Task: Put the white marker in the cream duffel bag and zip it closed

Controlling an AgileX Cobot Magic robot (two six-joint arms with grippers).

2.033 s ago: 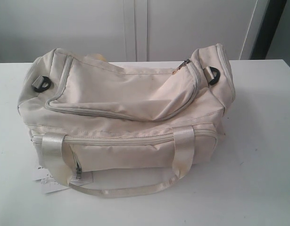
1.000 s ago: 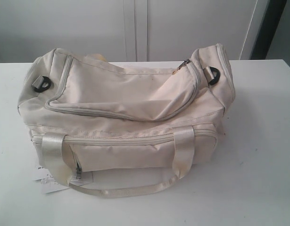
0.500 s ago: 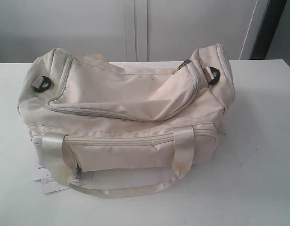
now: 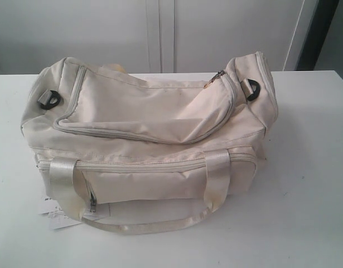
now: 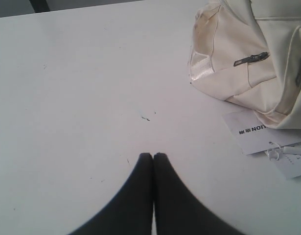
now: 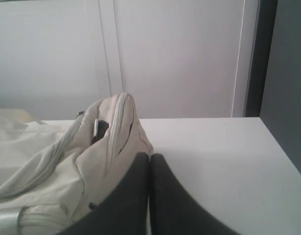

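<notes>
The cream duffel bag (image 4: 149, 139) lies across the white table (image 4: 305, 212) in the exterior view, its curved top zipper drawn along the flap and a satin strap handle (image 4: 143, 226) hanging at the front. No gripper appears in that view. The white marker is out of sight in every frame. In the left wrist view my left gripper (image 5: 152, 155) is shut on nothing above bare table, apart from one end of the cream duffel bag (image 5: 248, 58). In the right wrist view my right gripper (image 6: 150, 155) is shut and empty beside the other end of the cream duffel bag (image 6: 67, 166).
White paper tags (image 5: 267, 139) lie on the table next to the bag's end, also poking out under the bag's front left corner (image 4: 62, 218). A white panelled wall (image 4: 160, 33) stands behind the table. A dark vertical post (image 4: 313, 33) rises at the back right.
</notes>
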